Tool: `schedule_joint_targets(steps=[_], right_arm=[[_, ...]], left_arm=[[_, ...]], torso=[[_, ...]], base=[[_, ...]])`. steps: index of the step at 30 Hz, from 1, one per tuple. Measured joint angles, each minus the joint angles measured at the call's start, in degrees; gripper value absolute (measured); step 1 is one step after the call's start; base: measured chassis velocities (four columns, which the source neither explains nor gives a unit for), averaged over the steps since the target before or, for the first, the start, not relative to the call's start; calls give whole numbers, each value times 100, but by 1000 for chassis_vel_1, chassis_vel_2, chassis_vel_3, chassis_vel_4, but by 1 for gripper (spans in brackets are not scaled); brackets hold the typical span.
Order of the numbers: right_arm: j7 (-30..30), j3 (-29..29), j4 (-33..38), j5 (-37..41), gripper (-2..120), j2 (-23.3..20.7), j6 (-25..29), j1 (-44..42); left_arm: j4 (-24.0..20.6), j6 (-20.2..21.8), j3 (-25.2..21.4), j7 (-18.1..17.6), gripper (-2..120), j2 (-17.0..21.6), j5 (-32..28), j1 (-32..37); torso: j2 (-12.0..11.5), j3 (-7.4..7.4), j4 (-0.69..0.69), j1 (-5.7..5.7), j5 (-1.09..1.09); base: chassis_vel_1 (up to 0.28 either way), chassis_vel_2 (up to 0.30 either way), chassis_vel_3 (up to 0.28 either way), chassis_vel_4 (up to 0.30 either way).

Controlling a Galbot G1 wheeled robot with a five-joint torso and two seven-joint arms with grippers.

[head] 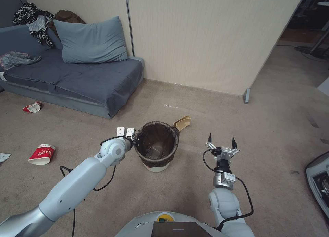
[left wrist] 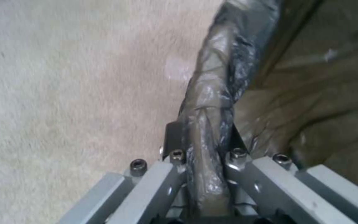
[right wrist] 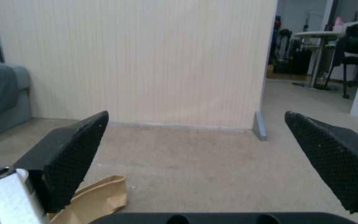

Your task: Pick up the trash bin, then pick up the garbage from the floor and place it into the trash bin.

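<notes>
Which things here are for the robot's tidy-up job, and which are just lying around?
For the job:
round white plastic trash bin with dark bag liner, gripped at its rim by the left hand
red-and-white paper cups on the carpet
tan paper wrapper

Just lying around:
grey-blue sofa
blue pillow
striped clothes

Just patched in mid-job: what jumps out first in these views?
The left tool is clamped on the rim of the trash bin, which stands on the carpet dead ahead. The right tool hovers open beside it, empty. Two red-and-white paper cups lie on the floor to the left, near the sofa.
</notes>
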Motion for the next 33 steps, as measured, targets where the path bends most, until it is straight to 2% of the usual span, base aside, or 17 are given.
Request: schedule_joint_targets(steps=[4,8,12,16,20,25,26,33], right_arm=[[0,1,22,49,100,-33,1,4],[-16,7,65,133,100,-89,7,5],[-33,51,130,158,100,-83,23,-49],[-34,162,250,183,100,-6,39,-171],[-35,210,332,218,100,-11,33,-192],[-42,289,401,290,100,-19,26,-244],[-51,294,414,330,100,-36,9,-238],[-95,296,438,416,100,-78,-1,-226]], left_arm=[[-302,-145,-291,159,2,25,457,281],[-748,-532,-675,343,2,47,1092,739],[-1013,-756,-886,401,2,-2,1521,945],[-1273,-828,-953,353,2,-34,1656,1020],[-1615,-905,-1071,282,2,-30,1728,1260],[-1760,-1209,-1128,291,2,-139,2042,1466],[-1804,-1368,-1192,306,2,-232,2195,1629],[-1891,-1778,-1389,364,0,-528,2760,2273]], torso=[[0,-1,1,0,1],[0,-2,2,0,3],[0,-3,3,0,4],[0,-4,-3,0,4],[1,-4,3,0,5],[1,-4,-2,0,5],[1,-4,-2,0,5],[1,-4,1,0,5]], base=[[0,0,0,0],[0,0,0,0],[0,0,0,0],[0,0,0,0],[0,0,0,0],[0,0,0,0],[0,0,0,0],[0,0,0,0]])
